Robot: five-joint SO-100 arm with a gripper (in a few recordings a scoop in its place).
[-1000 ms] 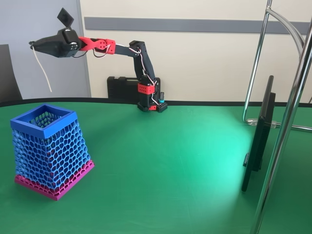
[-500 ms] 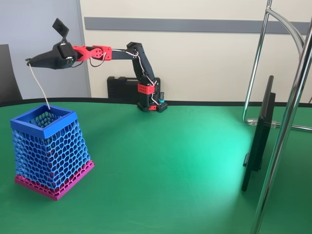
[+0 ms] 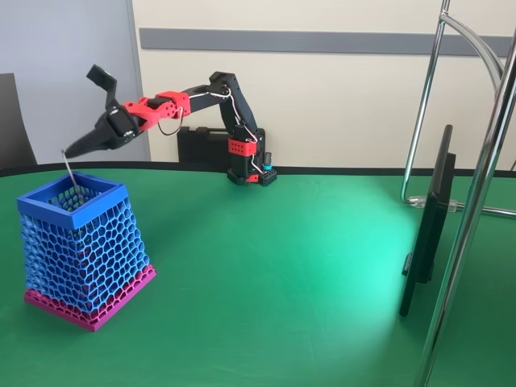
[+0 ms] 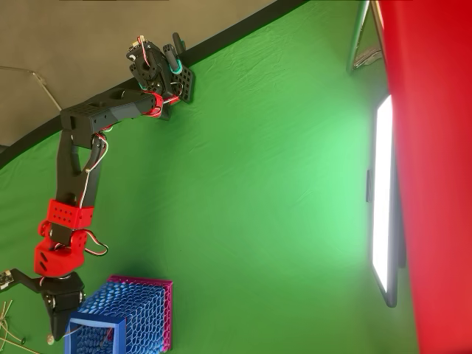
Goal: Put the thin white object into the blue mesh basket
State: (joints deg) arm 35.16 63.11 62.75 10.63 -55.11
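Observation:
The blue mesh basket (image 3: 81, 242) with its pink base stands on the green table at the left; in the overhead view the basket (image 4: 136, 313) is at the bottom left. My gripper (image 3: 71, 151) points down-left just above the basket's far rim, shut on the thin white object (image 3: 71, 172). The strand hangs from the fingertips and its lower end dips inside the basket's mouth. From above, the gripper (image 4: 53, 333) sits at the basket's back corner.
The arm's base (image 3: 250, 165) stands at the table's far edge, in front of a black case (image 3: 197, 145). A dark monitor (image 3: 427, 234) and a chrome stand (image 3: 476, 201) occupy the right side. Open green table lies between the basket and the monitor.
The gripper has come down and tilted toward the basket. The hanging strand has dropped with it, and its lower end has gone from above the rim to inside the basket's mouth.

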